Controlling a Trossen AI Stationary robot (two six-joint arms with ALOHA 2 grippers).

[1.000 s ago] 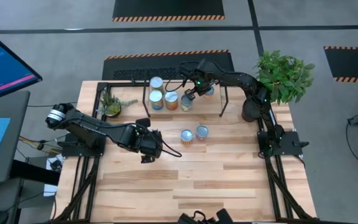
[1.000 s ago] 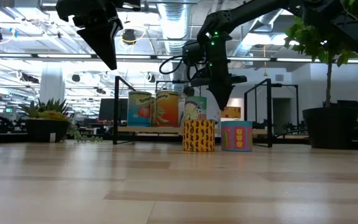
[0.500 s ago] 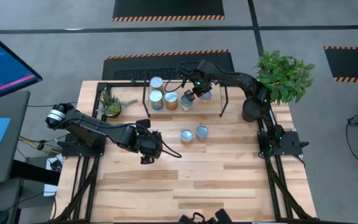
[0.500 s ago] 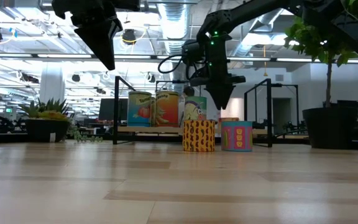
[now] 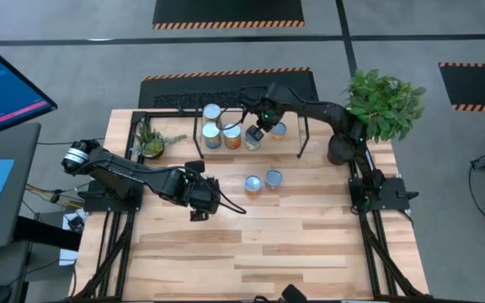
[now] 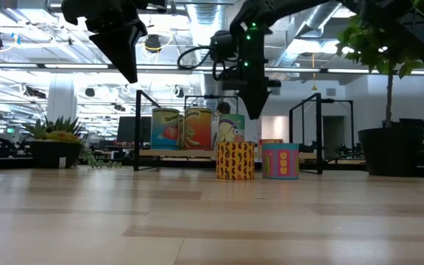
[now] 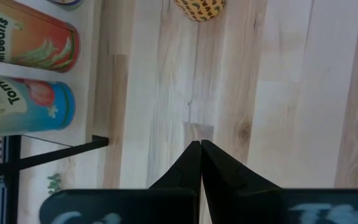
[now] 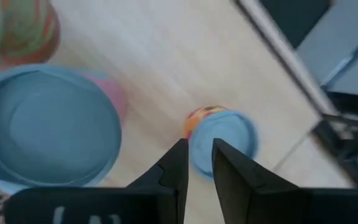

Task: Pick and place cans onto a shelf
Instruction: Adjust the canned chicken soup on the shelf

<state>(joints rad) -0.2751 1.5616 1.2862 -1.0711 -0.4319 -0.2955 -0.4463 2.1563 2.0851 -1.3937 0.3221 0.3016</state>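
Observation:
The low wooden shelf (image 5: pixel 294 136) stands at the table's far side with several cans on it. Among them are a red-label can (image 6: pixel 197 129), a pale-blue-topped can (image 8: pixel 45 124) and a short orange can (image 8: pixel 222 143). Two more cans, yellow-black (image 6: pixel 235 160) and teal (image 6: pixel 280 160), stand on the tabletop before the shelf. My right gripper (image 5: pixel 258 126) hangs above the shelf's cans, its fingers a narrow gap apart and empty. It also shows in the low view (image 6: pixel 254 112). My left gripper (image 5: pixel 199 204) is shut and empty, held above the table's left middle.
A dark pot with a leafy plant (image 5: pixel 342 148) stands at the table's far right corner. A small plant (image 5: pixel 148 143) sits left of the shelf. The shelf's black legs (image 5: pixel 301 145) stand near the cans. Bare planks lie toward the near edge (image 5: pixel 268 252).
My right gripper has risen from just above the short orange can and gone a little toward the table's left, and that can has come down onto the shelf. My left gripper has kept still.

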